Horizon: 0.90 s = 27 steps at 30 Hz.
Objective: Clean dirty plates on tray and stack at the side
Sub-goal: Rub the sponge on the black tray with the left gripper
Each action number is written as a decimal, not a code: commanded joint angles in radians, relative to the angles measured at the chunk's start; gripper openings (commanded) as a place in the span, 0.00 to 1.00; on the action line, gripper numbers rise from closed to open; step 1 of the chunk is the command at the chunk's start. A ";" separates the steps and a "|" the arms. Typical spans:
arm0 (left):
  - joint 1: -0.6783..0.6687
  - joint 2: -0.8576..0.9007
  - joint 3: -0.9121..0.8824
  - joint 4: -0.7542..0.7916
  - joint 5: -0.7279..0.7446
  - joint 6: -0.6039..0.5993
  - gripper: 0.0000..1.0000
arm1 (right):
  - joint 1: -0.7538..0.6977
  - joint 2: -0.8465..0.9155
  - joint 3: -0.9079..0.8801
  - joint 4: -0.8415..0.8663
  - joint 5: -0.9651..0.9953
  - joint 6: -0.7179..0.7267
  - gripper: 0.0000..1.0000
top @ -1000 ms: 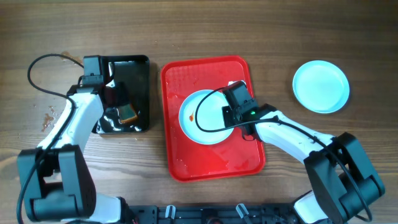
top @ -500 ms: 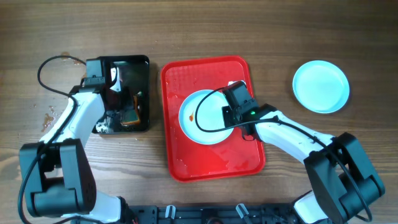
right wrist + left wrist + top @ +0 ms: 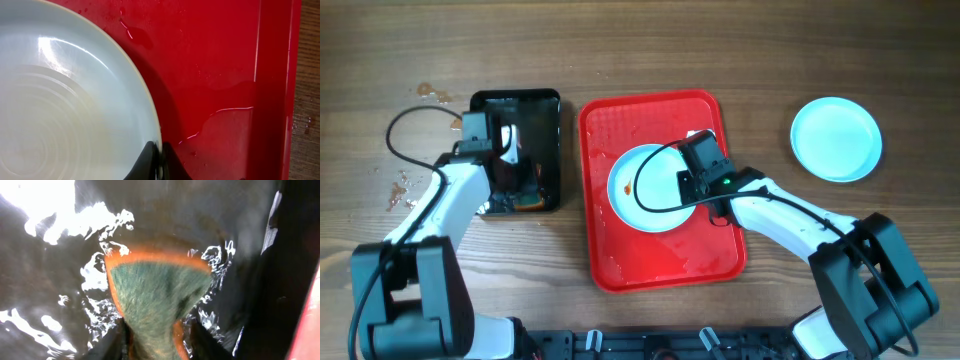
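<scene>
A pale cyan-blue plate (image 3: 650,190) with a small orange-brown spot (image 3: 627,188) lies on the red tray (image 3: 660,255). My right gripper (image 3: 698,186) is shut on that plate's right rim; the right wrist view shows the fingertips (image 3: 159,165) pinching the rim (image 3: 145,100) over the wet tray floor (image 3: 220,60). A clean plate sits on the table at the far right. My left gripper (image 3: 516,190) is in the black tray (image 3: 545,110), with a green-and-orange sponge (image 3: 155,300) between its fingers (image 3: 152,342).
The black tray holds shiny water (image 3: 60,220). Water puddles (image 3: 235,107) lie on the red tray near its right rim. Small stains (image 3: 398,190) mark the wooden table at the left. A cable (image 3: 415,115) loops off the left arm.
The left arm has shifted within the black tray, the sponge moving toward the tray's front edge. The right gripper and plate have not moved.
</scene>
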 commanded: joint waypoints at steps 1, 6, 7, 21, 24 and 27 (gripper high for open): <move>-0.002 -0.031 0.037 -0.011 0.005 0.002 0.58 | -0.002 0.027 0.004 -0.005 0.002 0.005 0.04; -0.002 0.026 -0.048 -0.024 0.009 -0.010 0.40 | -0.002 0.027 0.004 -0.005 0.002 0.005 0.04; -0.002 0.044 -0.077 -0.010 0.009 -0.010 0.38 | -0.002 0.027 0.004 -0.005 0.002 0.006 0.04; -0.002 0.055 0.101 -0.029 -0.007 -0.002 0.47 | -0.002 0.027 0.004 -0.006 0.002 0.008 0.04; -0.002 0.059 0.101 -0.017 -0.031 -0.001 0.50 | -0.002 0.027 0.004 -0.006 0.002 0.008 0.05; -0.002 0.092 0.100 0.018 -0.051 -0.002 0.41 | -0.002 0.027 0.004 -0.006 0.002 0.008 0.05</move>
